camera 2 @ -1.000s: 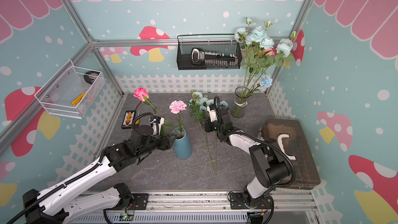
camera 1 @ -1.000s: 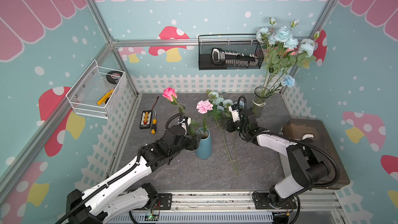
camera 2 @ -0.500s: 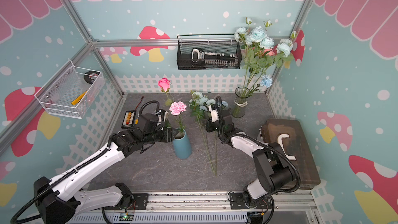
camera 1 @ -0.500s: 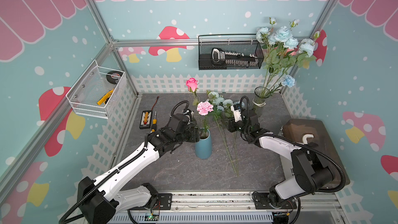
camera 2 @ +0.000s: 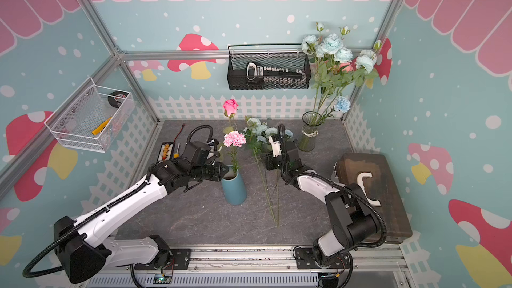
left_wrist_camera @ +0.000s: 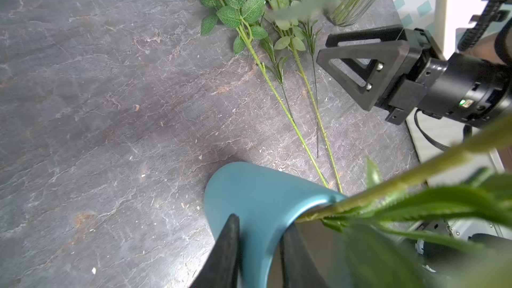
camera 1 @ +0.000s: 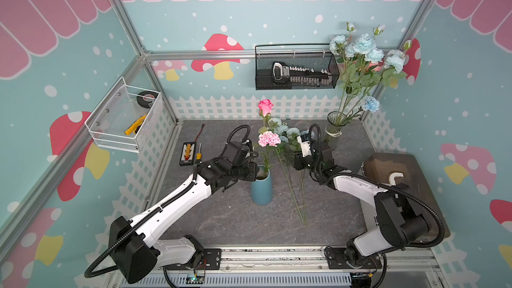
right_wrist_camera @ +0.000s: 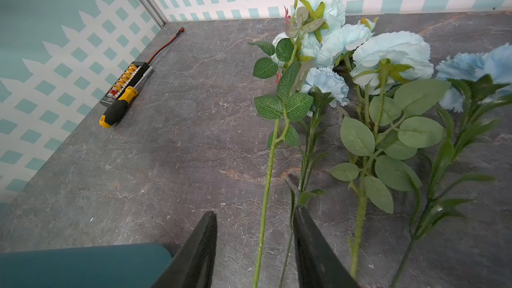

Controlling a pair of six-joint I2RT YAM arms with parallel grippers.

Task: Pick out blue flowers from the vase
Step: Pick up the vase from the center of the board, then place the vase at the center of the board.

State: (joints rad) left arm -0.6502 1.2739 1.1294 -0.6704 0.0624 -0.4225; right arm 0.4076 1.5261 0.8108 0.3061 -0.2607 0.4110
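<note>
Several blue flowers [camera 1: 285, 131] [camera 2: 259, 130] [right_wrist_camera: 388, 51] lie on the table, stems toward the front. More blue flowers [camera 1: 363, 48] [camera 2: 332, 44] stand in a glass vase [camera 1: 333, 131] at the back right. A teal vase [camera 1: 261, 189] [left_wrist_camera: 257, 189] in the middle holds a pink carnation [camera 1: 268, 139] and a pink rose [camera 1: 265, 107]. My left gripper [camera 1: 256, 171] [left_wrist_camera: 260, 225] is closing on the teal vase's rim, one finger outside and one inside. My right gripper [camera 1: 295, 162] [right_wrist_camera: 255, 211] is open over the lying stems, one stem running untouched between its fingers.
A screwdriver and bit set [camera 1: 189, 152] lie at the back left. A white wire basket [camera 1: 124, 117] hangs on the left wall and a black mesh basket [camera 1: 296, 70] on the rear wall. A brown wooden box [camera 1: 399, 173] stands at the right.
My left arm carried the pink rose rightward to the teal vase, let it go there, and is now closing its jaws on the vase's rim. The right arm has barely moved.
</note>
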